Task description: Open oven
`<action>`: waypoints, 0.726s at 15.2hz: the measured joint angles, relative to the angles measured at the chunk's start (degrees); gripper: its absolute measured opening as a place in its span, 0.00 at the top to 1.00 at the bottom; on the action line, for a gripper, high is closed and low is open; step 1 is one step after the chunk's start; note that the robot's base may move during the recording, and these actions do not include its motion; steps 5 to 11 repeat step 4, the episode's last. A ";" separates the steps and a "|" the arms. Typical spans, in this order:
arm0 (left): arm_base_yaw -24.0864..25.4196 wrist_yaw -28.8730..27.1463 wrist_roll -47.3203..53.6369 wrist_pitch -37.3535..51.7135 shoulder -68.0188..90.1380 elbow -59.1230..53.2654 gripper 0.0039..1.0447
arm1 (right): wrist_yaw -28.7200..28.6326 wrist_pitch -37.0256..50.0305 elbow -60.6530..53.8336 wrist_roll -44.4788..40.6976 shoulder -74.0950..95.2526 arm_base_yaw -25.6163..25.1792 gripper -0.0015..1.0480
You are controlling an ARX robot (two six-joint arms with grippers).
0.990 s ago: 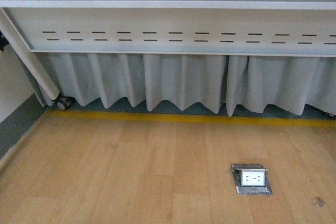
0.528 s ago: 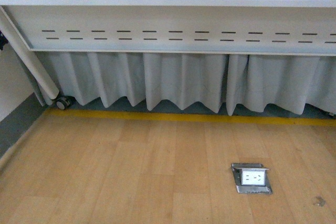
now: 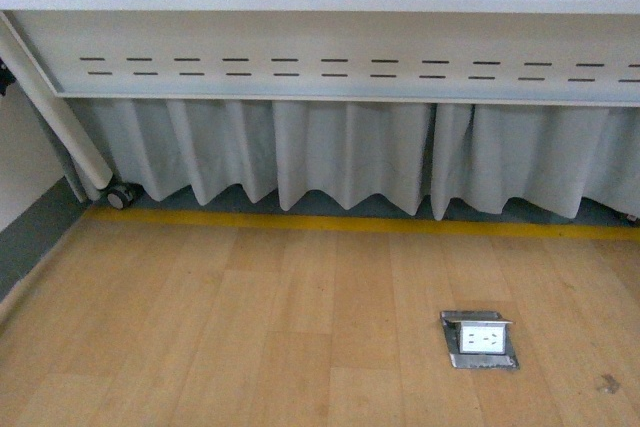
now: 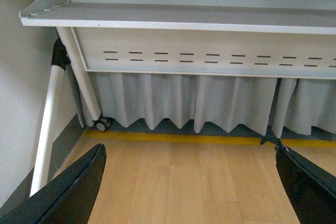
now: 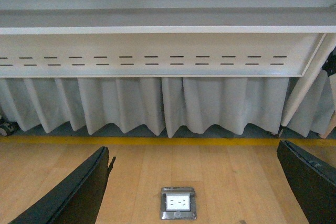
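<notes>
No oven showed in any view, so I could not say where it sat. Ahead stood a long white table (image 3: 320, 47) with a pleated grey skirt (image 3: 340, 162), and near me a wooden floor (image 3: 250, 327) with a floor socket (image 3: 479, 339) to the right. My left gripper (image 4: 189, 192) and right gripper (image 5: 194, 187) hung spread and empty. I judged the oven would be rigid, its glass door fragile, best taken by the bar handle.

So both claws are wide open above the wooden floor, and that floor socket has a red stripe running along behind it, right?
Not quite: the stripe is yellow, as the front view shows. Otherwise yes: left gripper and right gripper are open, with the floor socket in the wood.
</notes>
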 joint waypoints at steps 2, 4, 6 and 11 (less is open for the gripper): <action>0.00 0.00 -0.02 0.00 0.00 0.00 0.06 | 0.02 0.00 0.00 0.00 -0.02 0.00 0.06; 0.00 0.00 0.00 0.00 0.00 0.00 0.06 | 0.00 0.00 0.00 0.00 0.00 0.00 0.06; 0.00 0.00 0.00 0.00 0.00 0.00 0.06 | 0.00 0.00 0.00 0.00 0.00 0.00 0.06; 0.00 0.00 0.00 0.00 0.00 0.00 0.06 | 0.00 0.00 0.00 0.00 0.00 0.00 0.06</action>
